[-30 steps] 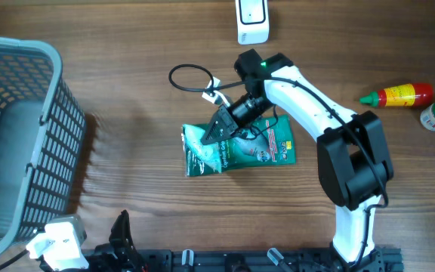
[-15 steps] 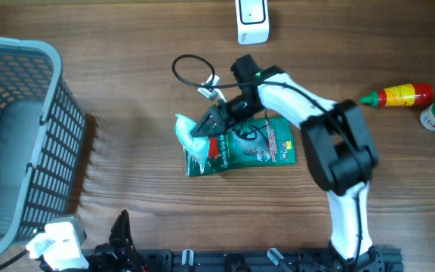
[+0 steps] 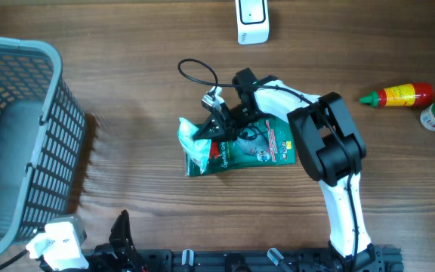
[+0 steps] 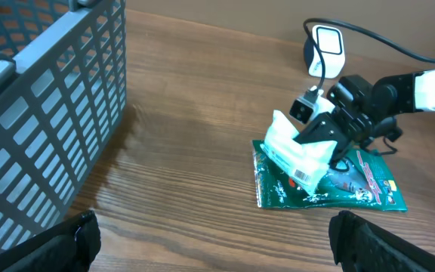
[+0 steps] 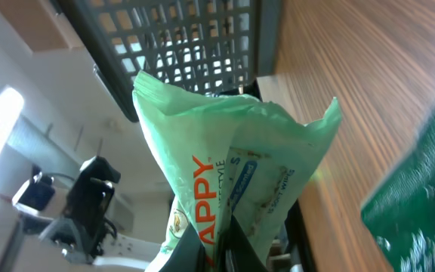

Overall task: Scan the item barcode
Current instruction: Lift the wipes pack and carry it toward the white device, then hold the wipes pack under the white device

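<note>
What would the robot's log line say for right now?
right tool: shut on pale green bag, above dark green bag | left tool: open, empty | scanner: far off, untouched

Basket (image 3: 21, 113) far left; scanner (image 3: 252, 21) top centre; pouch (image 3: 272, 148) mid-table, bag (image 3: 193, 143) over its left end; bottle (image 3: 399, 96) right.

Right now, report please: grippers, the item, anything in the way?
Right gripper shut on pale green packet, held over dark green packet. Left gripper open, empty. Cable loop toward scanner.

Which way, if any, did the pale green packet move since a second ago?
Yes. The pale green packet, in the right pincer, shifted slightly left, toward the basket.
</note>
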